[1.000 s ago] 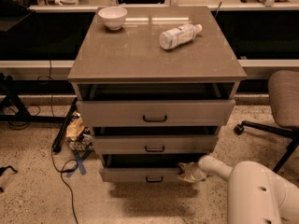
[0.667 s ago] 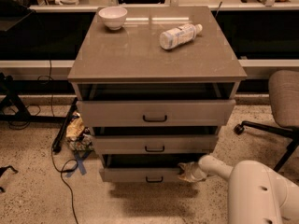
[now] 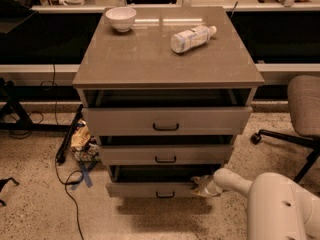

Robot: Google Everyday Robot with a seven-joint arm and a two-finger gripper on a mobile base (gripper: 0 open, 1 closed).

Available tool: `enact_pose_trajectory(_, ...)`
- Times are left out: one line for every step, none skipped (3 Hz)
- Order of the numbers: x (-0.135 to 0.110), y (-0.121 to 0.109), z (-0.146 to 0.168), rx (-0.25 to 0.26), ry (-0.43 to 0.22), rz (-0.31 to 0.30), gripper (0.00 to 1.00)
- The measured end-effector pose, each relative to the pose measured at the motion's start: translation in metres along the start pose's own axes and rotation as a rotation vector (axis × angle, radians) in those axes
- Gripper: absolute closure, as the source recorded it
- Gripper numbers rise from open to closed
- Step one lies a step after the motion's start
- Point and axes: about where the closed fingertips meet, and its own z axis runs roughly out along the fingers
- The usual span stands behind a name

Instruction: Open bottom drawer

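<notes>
The cabinet (image 3: 165, 64) has three grey-brown drawers, all pulled out a little. The bottom drawer (image 3: 150, 189) is the lowest, with a flat front and a small black bar handle (image 3: 165, 195); a dark gap shows above its front. My gripper (image 3: 201, 186) is at the right end of the bottom drawer's front, at its top edge. The white arm (image 3: 235, 180) reaches in from the lower right. The middle drawer (image 3: 165, 154) and the taller top drawer (image 3: 166, 120) sit above it.
A white bowl (image 3: 121, 18) and a lying plastic bottle (image 3: 191, 37) rest on the cabinet top. A chair (image 3: 300, 119) stands at the right. Cables and a bag of clutter (image 3: 82, 141) lie on the speckled floor at the left.
</notes>
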Motion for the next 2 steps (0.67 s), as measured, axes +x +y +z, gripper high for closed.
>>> enact_pose_trajectory(0.0,0.0001,0.0001,0.0,0.0,0.0,1.0)
enact_pose_trajectory(0.0,0.0001,0.0001,0.0,0.0,0.0,1.0)
